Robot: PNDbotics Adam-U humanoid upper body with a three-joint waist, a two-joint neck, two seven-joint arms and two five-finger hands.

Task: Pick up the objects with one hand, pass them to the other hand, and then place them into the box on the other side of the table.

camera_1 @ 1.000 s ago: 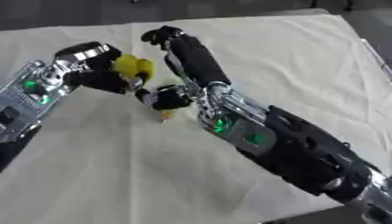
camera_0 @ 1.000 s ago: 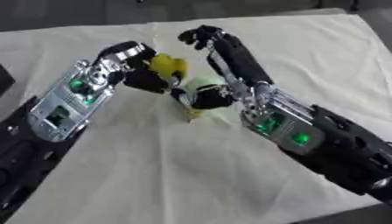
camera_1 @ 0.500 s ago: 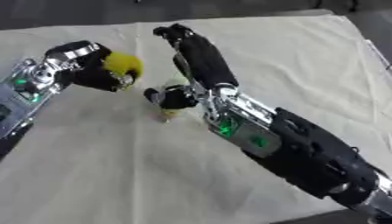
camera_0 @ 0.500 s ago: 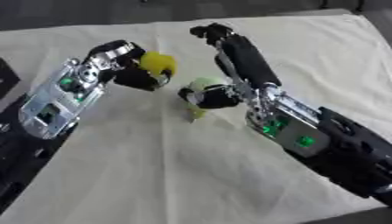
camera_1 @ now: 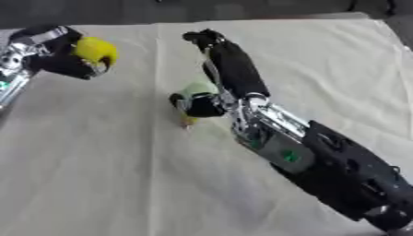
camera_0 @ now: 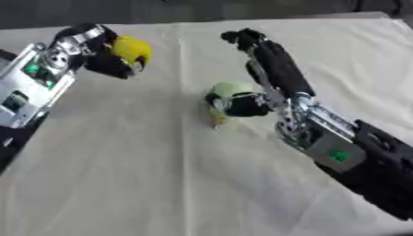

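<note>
My left hand (camera_0: 95,51) is at the upper left, shut on a yellow rounded object (camera_0: 133,50) that sticks out to its right. My right hand (camera_0: 278,76) lies across the middle of the cloth, its fingers (camera_0: 240,38) bent over toward the left. Its black thumb (camera_0: 242,107) passes in front of a pale green rounded object (camera_0: 231,89), which has a small yellow-orange bit (camera_0: 218,120) below it. The two hands are well apart. A corner of the dark box shows at the left edge of the left eye view.
A cream cloth (camera_0: 145,175) covers the table, and its far edge (camera_0: 202,22) runs along the top against a dark floor. The dark box corner shows at the left edge behind my left arm. Bare cloth lies in front and at the right.
The hands were together at the centre. My left hand has drawn away to the upper left with the yellow object. The pale green object stands on the cloth, and my open right hand has shifted slightly right.
</note>
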